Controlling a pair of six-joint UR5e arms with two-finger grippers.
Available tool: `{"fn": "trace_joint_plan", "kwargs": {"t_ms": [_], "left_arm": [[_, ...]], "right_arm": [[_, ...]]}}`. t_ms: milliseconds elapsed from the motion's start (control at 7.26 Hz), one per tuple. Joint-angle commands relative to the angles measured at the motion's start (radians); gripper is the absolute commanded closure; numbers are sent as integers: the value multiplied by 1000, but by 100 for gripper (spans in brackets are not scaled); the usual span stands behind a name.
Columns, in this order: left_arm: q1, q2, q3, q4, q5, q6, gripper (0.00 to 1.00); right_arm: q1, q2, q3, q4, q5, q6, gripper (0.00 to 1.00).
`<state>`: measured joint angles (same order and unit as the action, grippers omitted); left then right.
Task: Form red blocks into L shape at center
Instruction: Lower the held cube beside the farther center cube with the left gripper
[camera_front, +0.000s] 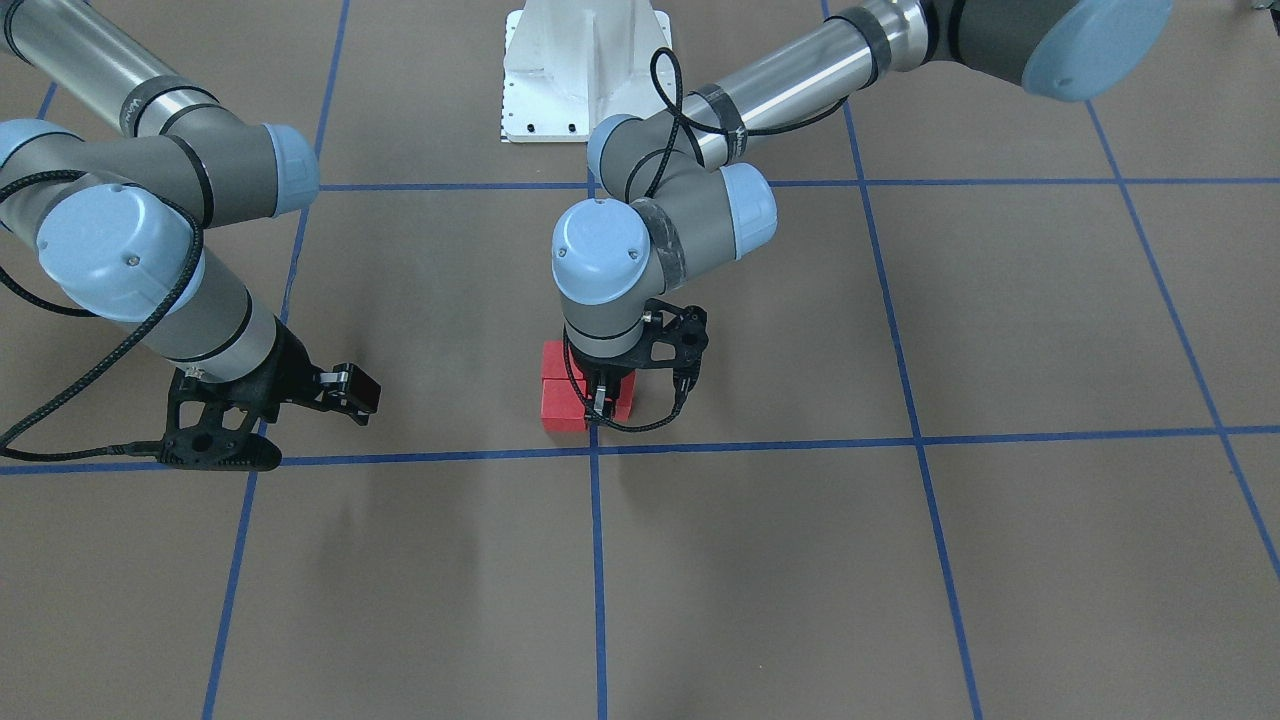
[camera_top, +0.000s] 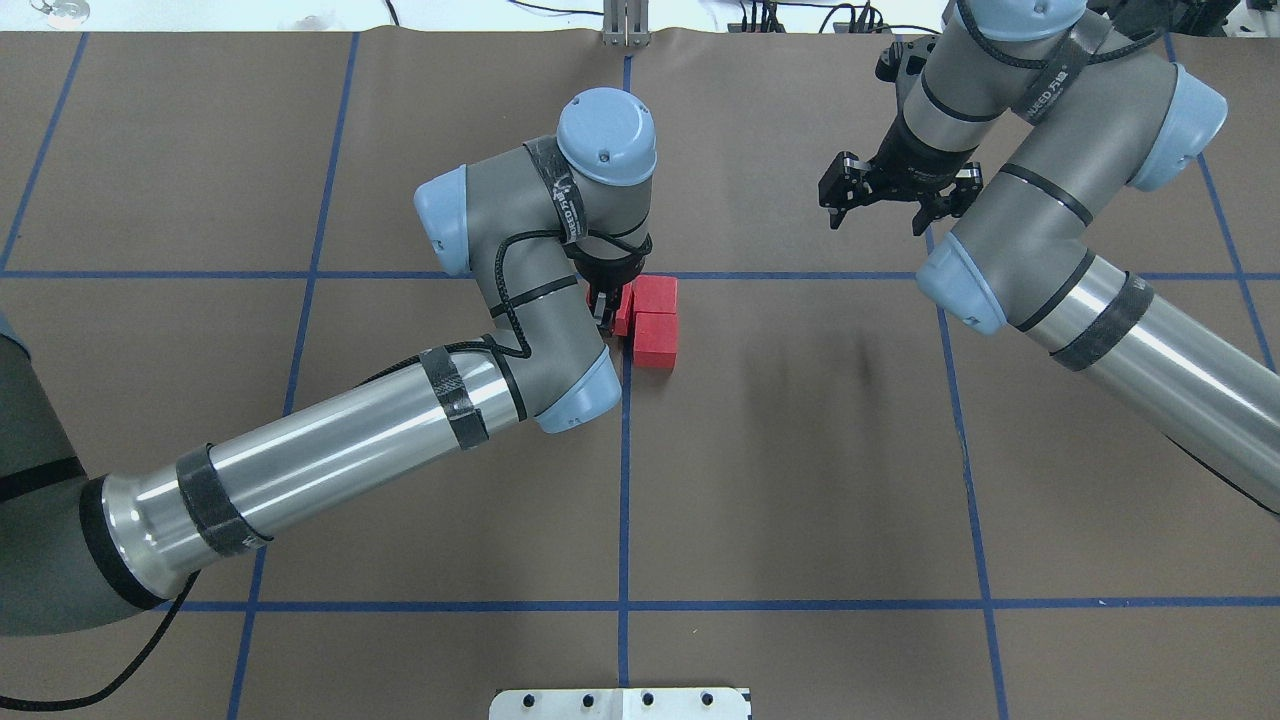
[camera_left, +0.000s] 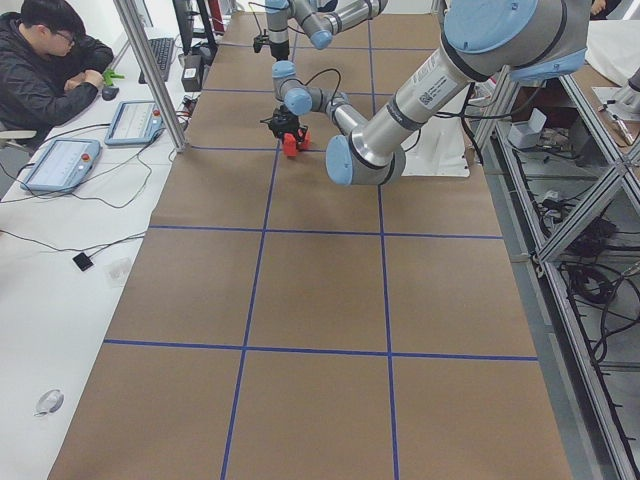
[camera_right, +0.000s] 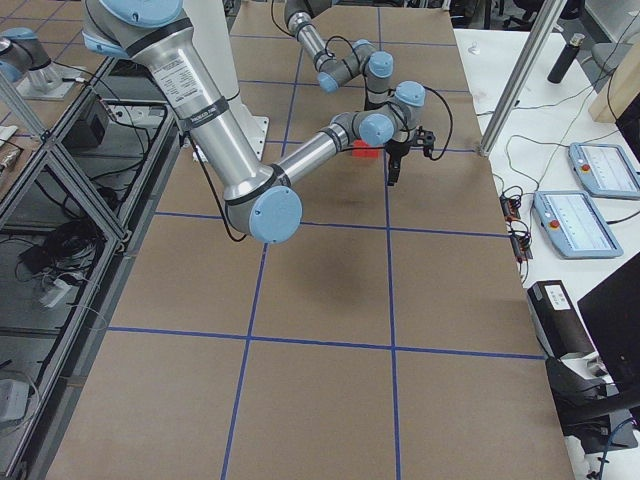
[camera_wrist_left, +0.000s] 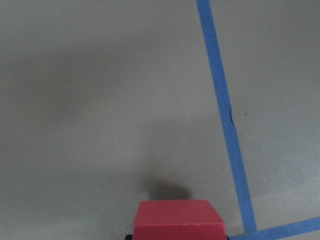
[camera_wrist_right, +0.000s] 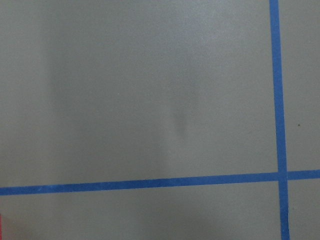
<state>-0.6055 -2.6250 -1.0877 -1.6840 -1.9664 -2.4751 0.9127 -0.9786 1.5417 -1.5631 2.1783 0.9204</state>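
Observation:
Two red blocks (camera_top: 656, 296) (camera_top: 655, 340) lie side by side on the brown surface, just by the center crossing of blue tape lines (camera_top: 627, 275). My left gripper (camera_top: 603, 306) points down beside them and is shut on the third red block (camera_top: 623, 311), which sits against the pair. In the front view the pair (camera_front: 563, 385) is left of the gripper (camera_front: 601, 397), and the held block (camera_front: 620, 397) is partly hidden. The left wrist view shows the held block (camera_wrist_left: 179, 220) near the tape crossing (camera_wrist_left: 250, 232). My right gripper (camera_top: 886, 207) is open and empty, well off to the right.
The white robot base plate (camera_top: 620, 703) lies at the near edge. Blue tape lines (camera_front: 598, 560) divide the brown surface into squares. An operator (camera_left: 45, 70) sits at a side desk with tablets (camera_left: 60, 162) beyond the table's far edge.

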Motion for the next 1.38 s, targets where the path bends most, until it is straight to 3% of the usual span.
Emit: {"fn": "trace_joint_plan", "kwargs": {"t_ms": [0,1240], "left_arm": [[9,-1,0,6,20,-1,100],[6,-7,6,18,35,-38,100]], "right_arm": [[0,0,0,0,0,0,1],[0,0,0,0,0,0,1]]}}
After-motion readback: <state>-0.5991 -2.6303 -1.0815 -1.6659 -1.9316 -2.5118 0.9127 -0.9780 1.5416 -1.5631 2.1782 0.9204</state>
